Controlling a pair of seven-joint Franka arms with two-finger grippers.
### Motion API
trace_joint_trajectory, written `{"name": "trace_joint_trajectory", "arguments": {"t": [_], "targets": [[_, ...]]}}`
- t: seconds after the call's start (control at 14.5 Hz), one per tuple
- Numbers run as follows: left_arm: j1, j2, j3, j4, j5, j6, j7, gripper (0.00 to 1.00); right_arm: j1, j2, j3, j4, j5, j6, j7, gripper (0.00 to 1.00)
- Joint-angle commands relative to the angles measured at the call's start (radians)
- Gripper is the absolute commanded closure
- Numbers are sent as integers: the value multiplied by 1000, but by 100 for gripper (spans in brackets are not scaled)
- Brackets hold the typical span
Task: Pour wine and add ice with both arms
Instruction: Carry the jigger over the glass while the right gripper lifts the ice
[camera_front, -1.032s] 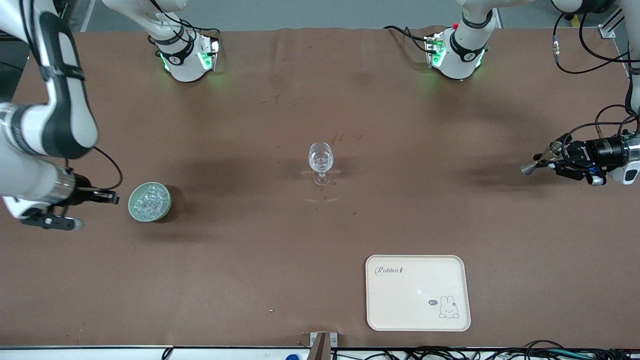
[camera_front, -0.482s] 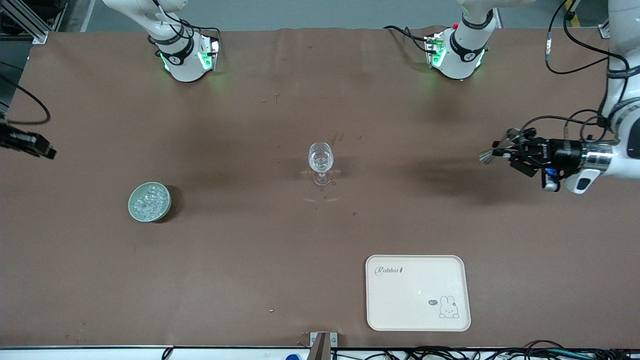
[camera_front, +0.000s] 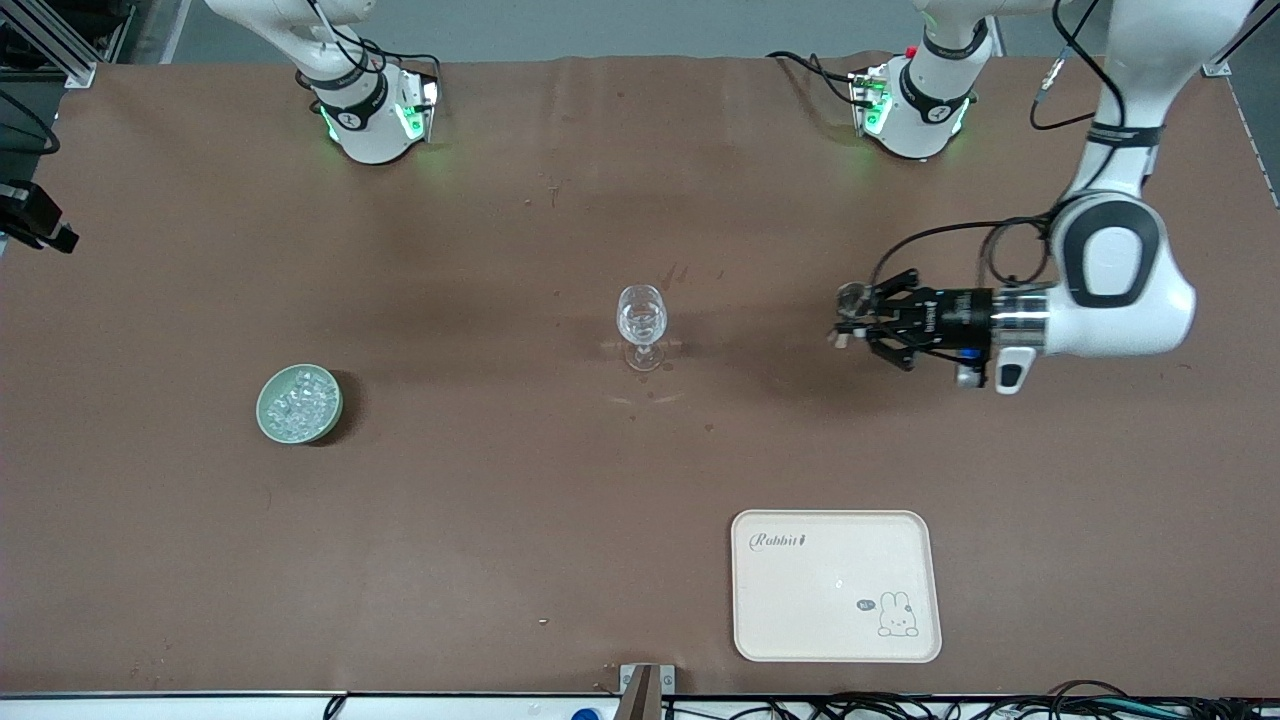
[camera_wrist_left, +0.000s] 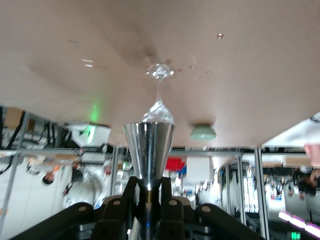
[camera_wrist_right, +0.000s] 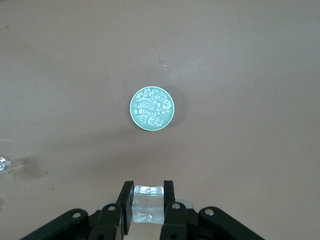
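Left gripper (camera_front: 850, 322): it hangs over the bare table between the wineglass and the left arm's end, lying level and pointing at the glass. Its fingers are closed on a shiny metal cup (camera_wrist_left: 148, 152), which is cone-shaped.
Right gripper (camera_wrist_right: 148, 201): high over the right arm's end of the table, looking down on the bowl. Its two fingers (camera_wrist_right: 125, 207) clamp one clear ice cube (camera_wrist_right: 148, 202).
Wineglass (camera_front: 641, 327): it stands upright in the middle of the table, alone; there is something clear in its bowl.
Ice (camera_front: 298, 399): a heap of small glassy cubes fills a round green bowl (camera_front: 268, 420), toward the right arm's end, a little nearer to the front camera than the wineglass.
Tray (camera_front: 780, 620): cream colour with a rabbit drawing, near the front edge.
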Motion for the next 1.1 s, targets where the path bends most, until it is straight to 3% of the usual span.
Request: {"name": "trace_joint_trajectory", "arguments": {"t": [0.0,0.48,0.62,0.76,1.03], "targets": [[10,-20,-124,-17,-16,161,-87,100,-2,-10,7,-17,-8,2,4,99],[-21,50,-414,-3,46,704,-205,99,1,-10,8,-16,-8,1,7,98],[-32,78,-456,-1,117,775,-248,99,3,-10,17,-16,-8,-1,13,98],[-52,103,-459,22,226,783,-326,98,-16,-10,45,-16,-8,-1,15,98],[-75,141,-468,48,593,782,-600,99,-16,-10,45,-16,-8,-1,16,98]]}}
